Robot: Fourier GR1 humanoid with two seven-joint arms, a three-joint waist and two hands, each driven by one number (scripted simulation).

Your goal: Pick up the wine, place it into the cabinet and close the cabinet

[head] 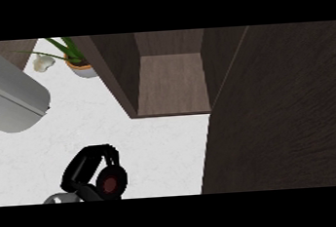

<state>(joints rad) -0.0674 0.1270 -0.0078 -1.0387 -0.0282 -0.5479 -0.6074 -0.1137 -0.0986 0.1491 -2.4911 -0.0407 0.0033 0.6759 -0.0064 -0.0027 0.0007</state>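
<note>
My left hand [88, 171] shows low at the left, over the white counter, with its black fingers curled round a dark red wine bottle [111, 182]. Only a round dark red part of the bottle shows between the fingers. The hand and bottle are left of and nearer than the dark wooden cabinet [173, 86], which stands open. Its brown shelf is bare. The cabinet's door [286, 118] is swung wide and fills the right side of the view. My right hand is not visible.
A large grey rounded appliance [8, 101] lies at the left edge. At the back left stand a potted green plant [78, 62] and a small white object [43, 63]. White counter [151, 141] stretches between my hand and the cabinet.
</note>
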